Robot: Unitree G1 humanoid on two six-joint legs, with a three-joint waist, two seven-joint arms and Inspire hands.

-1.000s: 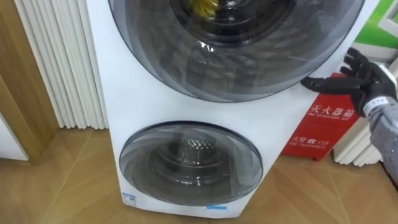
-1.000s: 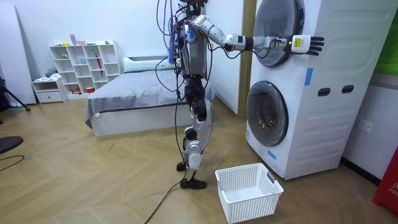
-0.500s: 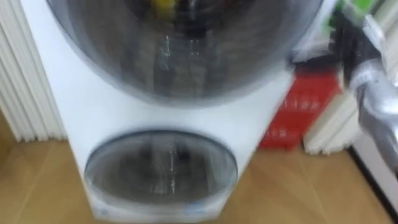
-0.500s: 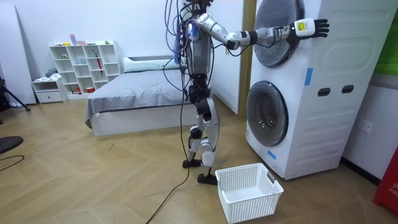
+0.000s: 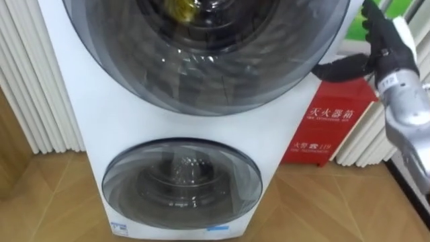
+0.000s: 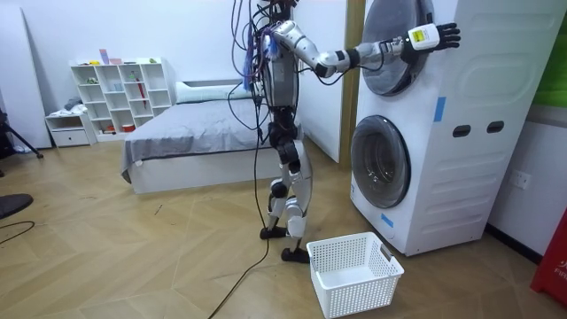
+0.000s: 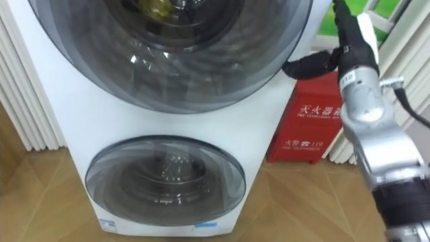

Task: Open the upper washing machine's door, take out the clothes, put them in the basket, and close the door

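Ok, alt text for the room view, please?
A robot stands facing a stacked washer, right hand raised with straight fingers at the edge of the upper door. A white basket sits by its feet; a bed is behind it.

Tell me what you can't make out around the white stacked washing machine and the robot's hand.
Eye views: yellow item behind the upper round tinted door, cut by the top edge and dimmed by glass.
Eye views: reflections on the lower round tinted door hide whether its drum holds clothes.
Eye views: top edge cuts the black right hand; the room view is too small to show contact with the door.
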